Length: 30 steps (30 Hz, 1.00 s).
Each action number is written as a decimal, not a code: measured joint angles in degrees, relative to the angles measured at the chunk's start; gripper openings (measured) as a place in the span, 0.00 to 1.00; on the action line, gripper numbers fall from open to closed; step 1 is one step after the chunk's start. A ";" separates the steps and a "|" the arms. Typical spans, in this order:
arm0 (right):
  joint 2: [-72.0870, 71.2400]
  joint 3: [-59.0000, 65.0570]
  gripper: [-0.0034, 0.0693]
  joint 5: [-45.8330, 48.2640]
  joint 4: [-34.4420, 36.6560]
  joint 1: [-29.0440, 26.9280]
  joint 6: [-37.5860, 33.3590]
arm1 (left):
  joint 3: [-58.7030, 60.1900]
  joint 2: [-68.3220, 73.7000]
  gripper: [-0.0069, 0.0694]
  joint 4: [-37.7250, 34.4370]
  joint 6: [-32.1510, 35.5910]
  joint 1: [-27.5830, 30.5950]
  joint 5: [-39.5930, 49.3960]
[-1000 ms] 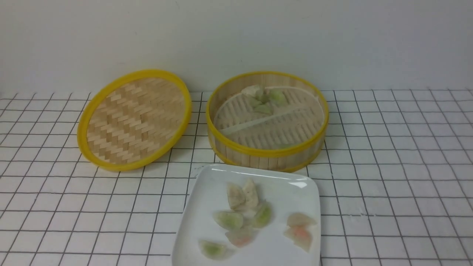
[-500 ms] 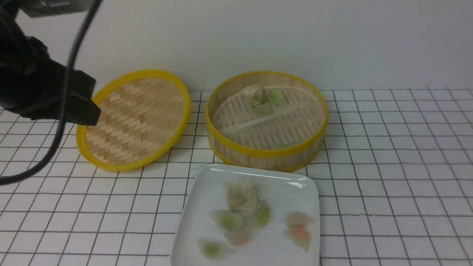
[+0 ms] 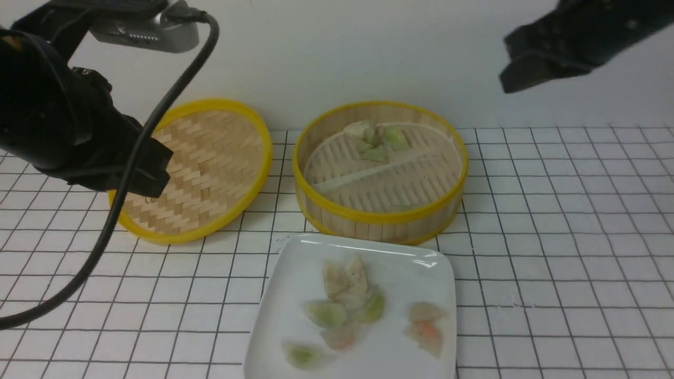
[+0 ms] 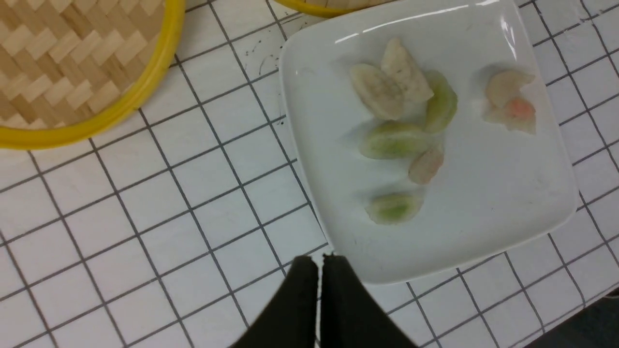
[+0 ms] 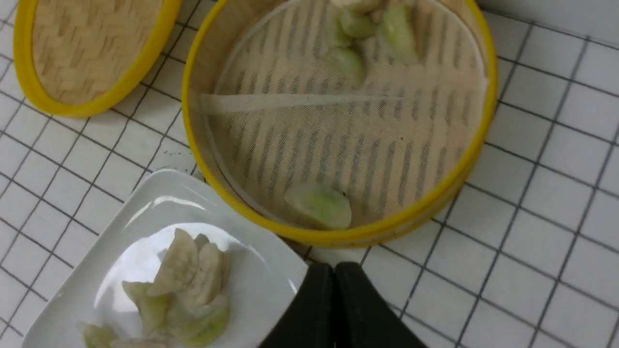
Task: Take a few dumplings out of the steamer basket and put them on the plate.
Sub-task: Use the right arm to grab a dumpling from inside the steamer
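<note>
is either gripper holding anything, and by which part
Nothing is held: the left gripper and the right gripper are both shut and empty.

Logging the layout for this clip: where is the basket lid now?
Front view: the lid sits just left of the steamer basket, behind and left of the plate.

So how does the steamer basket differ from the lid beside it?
The steamer basket is deep with a vertical-slat wall; the lid is shallow and woven. The basket sits flat, the lid looks tilted up at the back. The basket holds a few dumplings; the lid holds none. Both are round bamboo with yellow rims.
</note>
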 joint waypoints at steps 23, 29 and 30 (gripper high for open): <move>57.85 -61.30 0.39 1.15 -7.98 5.21 1.26 | -0.06 -19.16 0.08 10.68 -8.59 0.00 1.27; 59.79 -61.53 0.69 -0.35 -15.19 6.86 1.14 | -0.06 -19.24 0.08 10.70 -8.98 0.00 1.67; 59.78 -61.53 0.71 -0.89 -15.70 7.01 1.14 | -0.06 -19.24 0.08 10.70 -8.98 0.00 1.66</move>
